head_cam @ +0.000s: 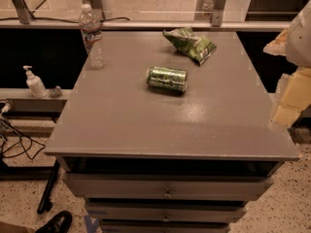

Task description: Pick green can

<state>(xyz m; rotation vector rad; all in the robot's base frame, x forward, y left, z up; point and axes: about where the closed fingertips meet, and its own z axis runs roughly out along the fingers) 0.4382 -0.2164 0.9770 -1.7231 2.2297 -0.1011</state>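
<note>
Fingers [291, 98] seemingly apart, gripper [282, 64] half-cropped at right, beyond green can [166, 78].

a shiny green metal can [166, 78] lies on the smooth, grey, faintly glossy top of the table [146, 125]. the water bottle [92, 35] is clear ribbed plastic; the snack bag [191, 43] is crinkled, glinting foil. at the frame's right edge, beside the table, the gripper [287, 106] shows pale, matt surfaces. the floor [301, 203] looks speckled.
</note>
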